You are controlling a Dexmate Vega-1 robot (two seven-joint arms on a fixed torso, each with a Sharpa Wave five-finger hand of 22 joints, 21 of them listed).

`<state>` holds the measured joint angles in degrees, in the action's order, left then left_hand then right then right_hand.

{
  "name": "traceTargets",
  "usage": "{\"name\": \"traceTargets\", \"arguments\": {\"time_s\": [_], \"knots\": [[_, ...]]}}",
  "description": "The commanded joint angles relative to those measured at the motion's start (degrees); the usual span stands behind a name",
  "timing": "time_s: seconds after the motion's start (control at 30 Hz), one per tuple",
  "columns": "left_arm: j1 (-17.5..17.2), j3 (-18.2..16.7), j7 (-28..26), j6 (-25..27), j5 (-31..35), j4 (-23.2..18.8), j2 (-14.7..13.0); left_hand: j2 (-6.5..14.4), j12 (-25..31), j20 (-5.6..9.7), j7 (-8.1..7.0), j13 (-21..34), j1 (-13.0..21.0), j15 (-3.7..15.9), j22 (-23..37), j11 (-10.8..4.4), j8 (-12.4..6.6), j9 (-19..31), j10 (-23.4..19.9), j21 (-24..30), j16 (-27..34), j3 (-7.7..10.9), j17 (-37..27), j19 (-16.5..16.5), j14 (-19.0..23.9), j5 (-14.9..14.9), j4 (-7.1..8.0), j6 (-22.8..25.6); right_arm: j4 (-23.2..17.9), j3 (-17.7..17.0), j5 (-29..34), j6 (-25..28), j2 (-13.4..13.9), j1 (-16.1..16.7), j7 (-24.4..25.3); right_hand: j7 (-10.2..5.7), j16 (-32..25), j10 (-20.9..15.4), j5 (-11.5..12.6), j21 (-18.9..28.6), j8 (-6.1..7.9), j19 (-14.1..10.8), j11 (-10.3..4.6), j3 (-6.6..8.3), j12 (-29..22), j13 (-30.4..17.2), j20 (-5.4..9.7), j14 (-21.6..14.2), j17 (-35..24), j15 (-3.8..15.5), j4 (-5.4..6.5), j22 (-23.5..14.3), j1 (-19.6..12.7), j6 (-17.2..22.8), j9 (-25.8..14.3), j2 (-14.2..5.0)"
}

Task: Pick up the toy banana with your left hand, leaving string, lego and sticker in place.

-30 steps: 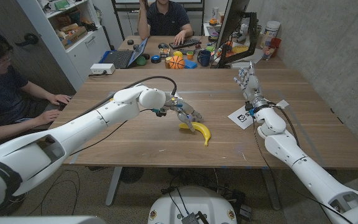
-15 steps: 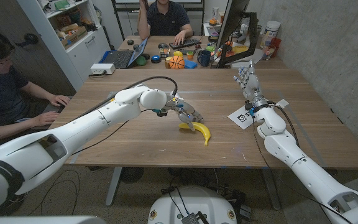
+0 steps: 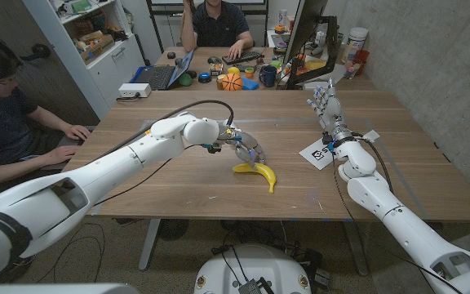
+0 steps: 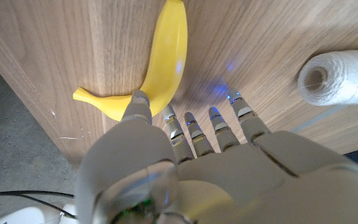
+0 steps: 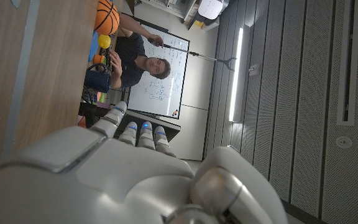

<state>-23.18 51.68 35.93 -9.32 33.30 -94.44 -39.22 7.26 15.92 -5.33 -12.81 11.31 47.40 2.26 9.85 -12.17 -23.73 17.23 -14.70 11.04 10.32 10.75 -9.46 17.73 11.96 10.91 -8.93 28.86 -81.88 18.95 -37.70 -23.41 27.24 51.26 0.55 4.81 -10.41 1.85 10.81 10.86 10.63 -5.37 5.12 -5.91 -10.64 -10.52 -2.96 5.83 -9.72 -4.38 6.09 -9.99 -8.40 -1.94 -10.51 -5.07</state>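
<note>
The yellow toy banana (image 3: 257,172) lies on the wooden table (image 3: 178,184) near its front edge. My left hand (image 3: 244,149) is down at the table just behind it, fingers stretched out and holding nothing. In the left wrist view the thumb tip (image 4: 139,103) overlaps the banana (image 4: 163,62), and whether they touch is unclear. A white spool of string (image 4: 344,77) lies beyond the fingers. The white sticker (image 3: 317,153) lies flat beside my right wrist. My right hand (image 3: 325,104) stands upright at the table's right side with its fingers spread and nothing in it.
A person sits at the left with a hand on the table (image 3: 78,131). Another sits at the far end behind a laptop (image 3: 163,75), a small basketball (image 3: 230,82) and assorted clutter. A monitor (image 3: 307,33) stands at the back right.
My left hand has closed its fingers slightly by the banana, whose stem end has shifted a little. The right arm has not moved.
</note>
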Motion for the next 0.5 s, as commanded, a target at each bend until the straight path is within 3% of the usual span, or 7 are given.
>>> {"name": "traceTargets", "arguments": {"time_s": [0.03, 0.23, 0.37, 0.5], "knots": [[-0.8, -0.9, -3.6, -1.8, -0.2, 0.7, 0.2, 0.2, 1.0, 0.42, -0.02, 0.4, 1.6, 1.88, 0.3, -0.10, -3.50, 1.7, -3.6, 0.4, 0.2, 1.22, -0.4, 1.6, 2.0, -0.3, 0.19, 7.1, 0.5, -0.2, -0.4, -0.4, -0.1, -0.2, -0.5, 0.02, -0.4, -0.1, 0.3, 0.4, 0.33, -0.6, 0.10, -0.28, -0.4, -0.2, -0.10, 0.0, -0.2, -0.13, 0.28, -0.3, -0.6, 0.3, -0.3, 0.24], [-1.1, -1.2, -5.1, -2.6, -0.3, 1.2, 0.3, 0.1, 1.5, 0.88, -0.06, 0.4, 2.8, 3.27, 0.3, -0.24, -7.00, 2.7, -7.9, 0.5, 0.3, 2.18, -0.4, 2.9, 4.7, -0.4, 0.25, 15.4, 1.0, -0.1, -0.5, -0.5, -0.2, -0.4, -0.8, 0.04, -0.4, -0.1, 0.3, 0.4, 0.33, -0.7, 0.10, -0.29, -0.4, -0.2, -0.13, 0.0, -0.2, -0.10, 0.28, -0.3, -0.7, 0.3, -0.3, 0.24], [-1.3, -1.5, -6.0, -2.9, -0.4, 1.4, 0.3, 0.3, 1.8, 1.15, -0.05, 0.4, 3.1, 3.70, 0.3, -0.24, -8.27, 2.5, -10.1, 0.6, 0.5, 2.63, -0.4, 3.7, 6.4, -0.4, 0.42, 19.3, 1.2, -0.2, -0.6, -0.5, -0.3, -0.6, -0.9, 0.03, -0.4, -0.1, 0.3, 0.4, 0.32, -0.7, 0.05, -0.30, -0.4, -0.2, -0.12, 0.0, -0.2, -0.07, 0.28, -0.3, -0.7, 0.3, -0.3, 0.24], [-1.1, -1.4, -5.6, -2.8, -0.3, 1.5, 0.4, 0.3, 1.8, 1.14, -0.08, 0.4, 3.3, 4.05, 0.3, -0.25, -8.46, 2.4, -10.7, 0.6, 0.5, 2.72, -0.5, 3.8, 6.8, -0.4, 0.41, 20.0, 1.4, -0.1, -0.6, -0.5, -0.4, -0.7, -1.0, 0.00, -0.4, -0.1, 0.3, 0.4, 0.31, -0.7, 0.03, -0.32, -0.4, -0.2, -0.08, 0.0, -0.2, -0.04, 0.28, -0.3, -0.7, 0.3, -0.3, 0.24]]}}
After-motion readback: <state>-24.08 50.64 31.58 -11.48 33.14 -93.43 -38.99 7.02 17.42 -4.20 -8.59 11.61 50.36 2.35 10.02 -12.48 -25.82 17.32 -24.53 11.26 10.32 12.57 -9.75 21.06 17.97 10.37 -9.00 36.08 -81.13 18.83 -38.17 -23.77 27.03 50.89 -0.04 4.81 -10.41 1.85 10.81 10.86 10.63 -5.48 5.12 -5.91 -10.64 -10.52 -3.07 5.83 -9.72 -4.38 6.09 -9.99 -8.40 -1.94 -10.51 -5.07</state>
